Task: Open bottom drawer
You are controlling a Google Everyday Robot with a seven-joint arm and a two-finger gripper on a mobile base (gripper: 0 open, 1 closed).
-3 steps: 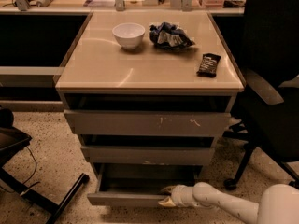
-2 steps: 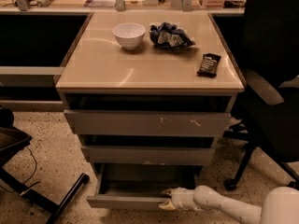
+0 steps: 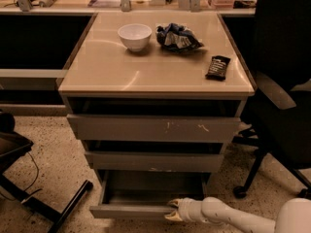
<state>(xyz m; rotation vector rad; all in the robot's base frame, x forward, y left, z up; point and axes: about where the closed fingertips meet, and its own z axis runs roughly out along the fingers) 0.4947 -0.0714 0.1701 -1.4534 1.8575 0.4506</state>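
Observation:
The bottom drawer (image 3: 131, 211) is the lowest of three grey handleless fronts on the cabinet. It stands pulled out, and its shallow grey box interior (image 3: 153, 191) shows. My gripper (image 3: 171, 210) is at the right end of that drawer front, low in the camera view. One fingertip (image 3: 173, 202) lies over the front's top edge and the other sits below it, so the fingers clasp the front. My white arm (image 3: 233, 218) reaches in from the bottom right.
The middle drawer (image 3: 153, 161) and the scratched top drawer (image 3: 153, 128) stand slightly out. A white bowl (image 3: 134, 36), a crumpled chip bag (image 3: 177, 37) and a dark snack bar (image 3: 218, 67) lie on the cabinet top. A black office chair (image 3: 284, 81) stands right; a chair base (image 3: 58, 208) lies left.
The bottom drawer has slid out a little further toward the camera, and my gripper has come back with it, still at the front's right end.

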